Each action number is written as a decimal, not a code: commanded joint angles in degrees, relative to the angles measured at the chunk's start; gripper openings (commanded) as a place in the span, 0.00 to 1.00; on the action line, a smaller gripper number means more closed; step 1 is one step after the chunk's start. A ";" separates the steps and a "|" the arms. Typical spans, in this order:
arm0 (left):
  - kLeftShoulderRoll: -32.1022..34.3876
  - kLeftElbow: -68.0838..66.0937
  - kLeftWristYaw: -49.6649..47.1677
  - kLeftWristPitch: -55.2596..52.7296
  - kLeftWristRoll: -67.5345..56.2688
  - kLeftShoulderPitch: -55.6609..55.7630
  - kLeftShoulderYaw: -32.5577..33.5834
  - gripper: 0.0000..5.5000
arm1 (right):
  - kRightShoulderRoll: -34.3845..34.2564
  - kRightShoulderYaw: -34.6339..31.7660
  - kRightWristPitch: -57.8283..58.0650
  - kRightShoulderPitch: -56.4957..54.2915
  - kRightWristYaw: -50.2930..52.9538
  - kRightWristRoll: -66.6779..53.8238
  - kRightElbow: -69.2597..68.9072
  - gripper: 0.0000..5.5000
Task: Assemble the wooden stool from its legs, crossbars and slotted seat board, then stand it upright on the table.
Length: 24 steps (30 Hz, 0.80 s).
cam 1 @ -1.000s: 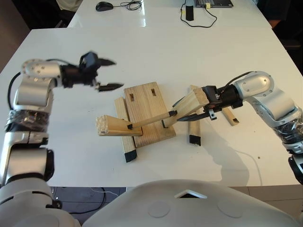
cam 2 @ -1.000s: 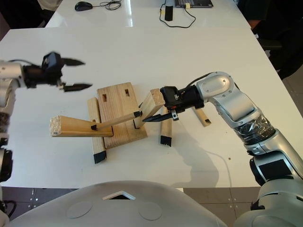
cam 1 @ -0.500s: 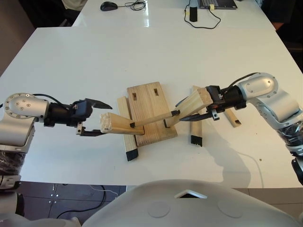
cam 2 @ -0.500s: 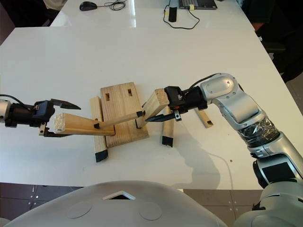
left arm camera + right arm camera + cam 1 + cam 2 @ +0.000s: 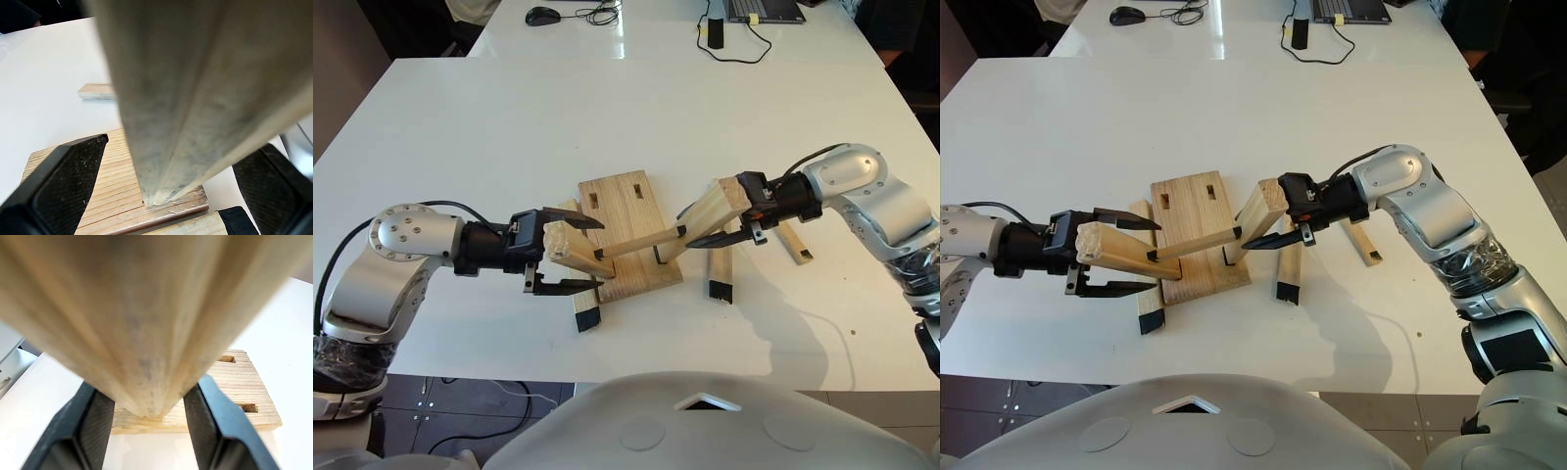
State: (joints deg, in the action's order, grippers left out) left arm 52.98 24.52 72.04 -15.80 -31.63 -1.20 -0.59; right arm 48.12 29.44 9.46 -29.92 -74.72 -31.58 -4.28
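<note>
Two wooden legs joined by a thin crossbar point(image 5: 636, 240) stand in the slotted seat board point(image 5: 628, 201), which lies flat on the white table point(image 5: 460, 127). My right gripper point(image 5: 694, 226) is shut on the right leg point(image 5: 717, 204); its fingers point(image 5: 95, 421) press the leg's sides. My left gripper point(image 5: 594, 256) is open, one finger point(image 5: 63, 181) on either side of the left leg's point(image 5: 560, 245) end, with gaps showing. A loose leg with a black tip point(image 5: 584, 311) lies beside the board's left edge. Another loose leg point(image 5: 718, 276) and a short bar point(image 5: 792, 245) lie to the right.
A second white table point(image 5: 636, 24) stands behind, with a mouse point(image 5: 544, 15), cables and a small black object point(image 5: 715, 34). The near table edge runs just below the parts. Bare tabletop stretches to the far left and behind the board.
My left arm has swung in from the left, and its open fingers now straddle the left leg's end. The right gripper keeps its hold on the right leg.
</note>
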 commanded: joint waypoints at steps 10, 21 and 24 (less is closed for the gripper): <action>-11.48 -7.72 -5.01 -0.81 6.56 6.81 -10.50 0.79 | -8.31 16.69 9.60 -2.45 -4.43 18.20 16.10 0.36; -11.87 -8.89 -4.18 4.40 12.26 2.68 -13.10 0.79 | -13.91 16.38 9.50 -3.36 -1.65 18.17 22.28 0.36; -11.70 -9.37 -3.83 5.63 13.66 1.92 -13.47 0.79 | -12.82 17.64 8.05 -1.77 -1.96 19.73 19.88 0.36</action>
State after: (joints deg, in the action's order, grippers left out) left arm 43.52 12.85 67.78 -12.90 -21.98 -0.38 -7.79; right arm 40.43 31.98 10.67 -40.48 -82.60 -29.93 12.46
